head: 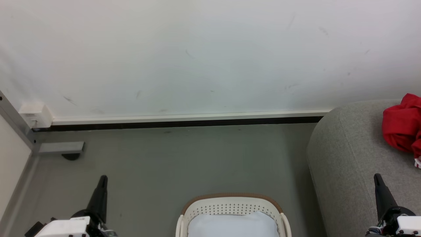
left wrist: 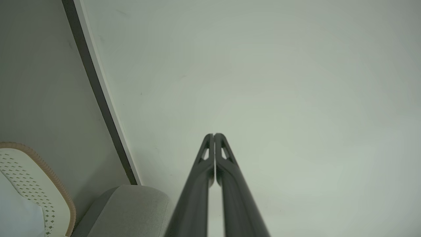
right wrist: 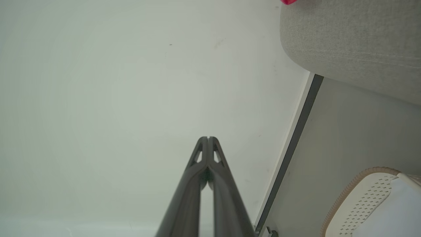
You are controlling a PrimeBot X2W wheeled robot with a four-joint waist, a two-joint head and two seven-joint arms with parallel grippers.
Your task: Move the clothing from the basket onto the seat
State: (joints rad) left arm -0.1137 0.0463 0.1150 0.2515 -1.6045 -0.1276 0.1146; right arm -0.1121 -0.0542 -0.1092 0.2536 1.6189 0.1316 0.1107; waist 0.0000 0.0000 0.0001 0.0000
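The cream-white basket [head: 232, 206] with a brown rim stands on the floor at the bottom centre of the head view, holding pale blue clothing [head: 233, 224]. It also shows as the basket [left wrist: 31, 179] at lower left and the basket [right wrist: 365, 194] at lower right of the wrist views. The grey seat [head: 348, 154] is on the right, with a red garment [head: 402, 126] lying on it. My left gripper [head: 103, 179] is left of the basket, shut and holding nothing. My right gripper [head: 377, 177] is over the seat's front, shut and holding nothing. Both point toward the wall.
A white wall [head: 210, 56] with a skirting board [head: 184, 118] runs across ahead. A white socket box [head: 35, 115] and a grey metal foot [head: 61, 148] sit at the left, beside a panel edge. Grey floor [head: 184, 158] lies between the wall and the basket.
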